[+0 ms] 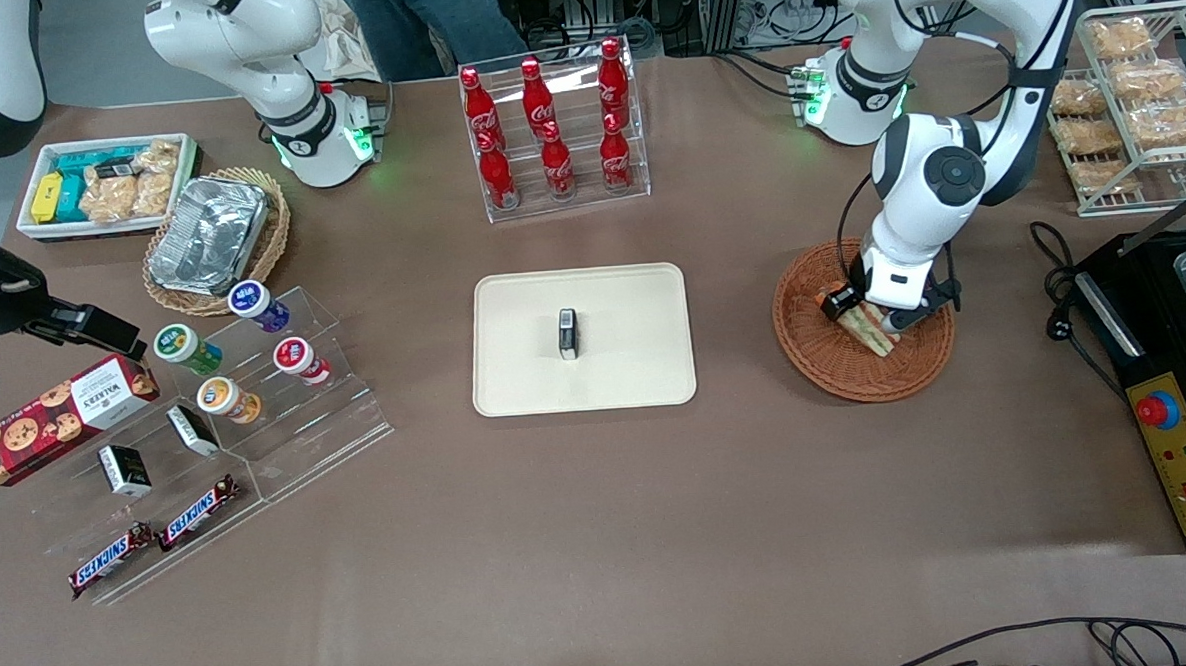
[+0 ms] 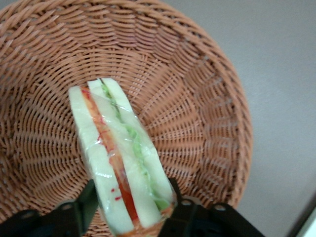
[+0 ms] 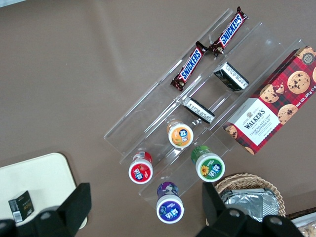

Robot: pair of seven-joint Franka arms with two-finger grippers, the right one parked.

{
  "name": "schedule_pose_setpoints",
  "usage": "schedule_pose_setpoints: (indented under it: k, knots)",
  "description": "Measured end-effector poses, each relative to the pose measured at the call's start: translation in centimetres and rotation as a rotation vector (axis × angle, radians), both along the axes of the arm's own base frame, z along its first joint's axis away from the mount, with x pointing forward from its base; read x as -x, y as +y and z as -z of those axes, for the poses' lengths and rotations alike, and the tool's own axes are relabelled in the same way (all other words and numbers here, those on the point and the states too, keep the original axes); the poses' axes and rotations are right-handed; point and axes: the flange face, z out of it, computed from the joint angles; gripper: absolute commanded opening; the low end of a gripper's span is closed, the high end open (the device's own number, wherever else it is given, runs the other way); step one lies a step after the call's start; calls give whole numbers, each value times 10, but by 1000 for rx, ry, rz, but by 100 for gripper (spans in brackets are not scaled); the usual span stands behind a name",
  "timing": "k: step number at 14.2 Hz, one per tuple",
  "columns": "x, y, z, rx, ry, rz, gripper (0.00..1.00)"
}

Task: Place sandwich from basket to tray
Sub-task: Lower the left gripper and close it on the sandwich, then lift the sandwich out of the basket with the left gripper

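Note:
The sandwich (image 1: 877,331) (image 2: 118,153), a wedge of white bread with red, green and orange layers, stands on its edge in the round reddish-brown wicker basket (image 1: 835,367) (image 2: 197,98) toward the working arm's end of the table. My left gripper (image 1: 889,318) (image 2: 132,200) is down inside the basket, closing on the sandwich, with a black finger (image 2: 89,200) beside each bread face at the wide end. The cream tray (image 1: 515,376) (image 3: 42,180) lies flat at the table's middle, beside the basket. A small black box (image 1: 568,333) rests on it.
A clear rack of red bottles (image 1: 552,125) stands farther from the front camera than the tray. A wire rack of bagged pastries (image 1: 1133,99) and a black machine (image 1: 1175,368) flank the basket. Toward the parked arm's end are a clear stepped display (image 1: 255,388) and a foil-container basket (image 1: 214,239).

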Motion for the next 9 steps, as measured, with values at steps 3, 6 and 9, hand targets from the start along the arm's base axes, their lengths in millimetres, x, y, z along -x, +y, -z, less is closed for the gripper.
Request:
schedule_pose_setpoints:
  k: [3,6,9]
  knots:
    - [-5,-2,-6,4,-14,-6,0]
    - [-11,-4,-18,-7,19,-4,0]
    - [-42,-13,-74,-41,124,15,0]
